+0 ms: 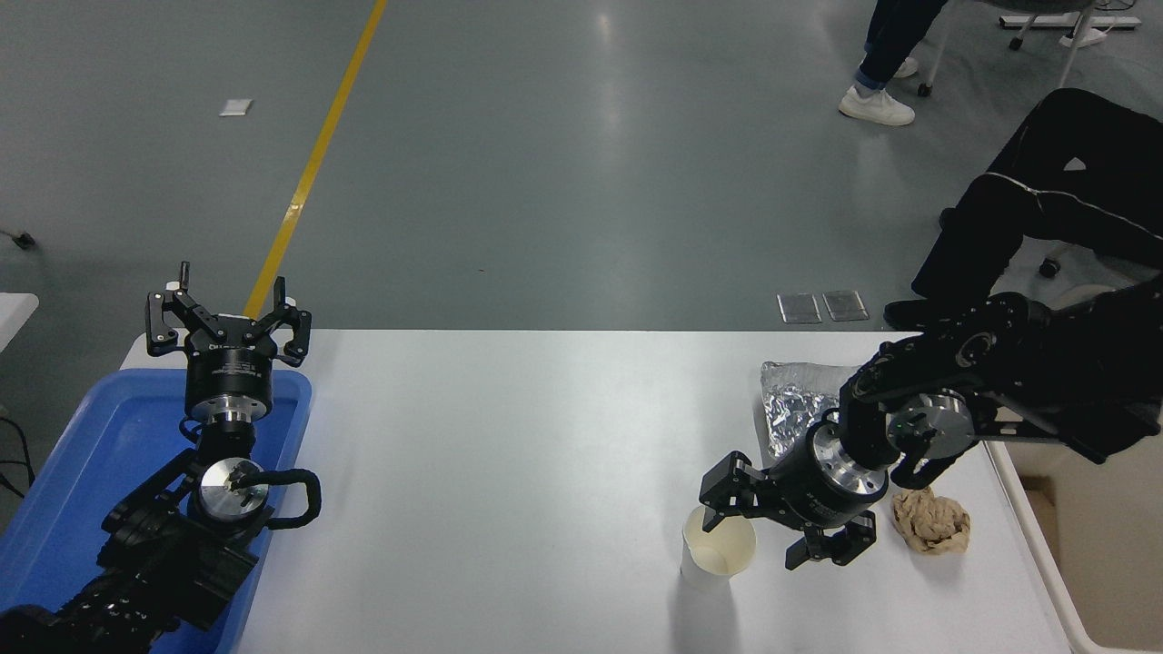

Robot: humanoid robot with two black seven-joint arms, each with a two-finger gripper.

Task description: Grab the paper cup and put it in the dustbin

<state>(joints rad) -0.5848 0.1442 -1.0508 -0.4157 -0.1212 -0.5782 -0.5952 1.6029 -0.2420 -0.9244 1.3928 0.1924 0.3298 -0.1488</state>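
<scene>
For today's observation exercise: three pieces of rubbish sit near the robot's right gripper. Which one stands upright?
The paper cup, white and open-topped. The crumpled brown paper ball and the foil wrapper just lie shapeless.

A lab or test hall: a glossy grey floor [545, 163] with a painted yellow line [313, 163], wheeled chair bases [1063, 23], and a white tabletop [527, 472] fitted with robot arms.

Right gripper [768, 522] jaws spread at paper cup [718, 548] rim; left gripper [227, 318] parked.
</scene>
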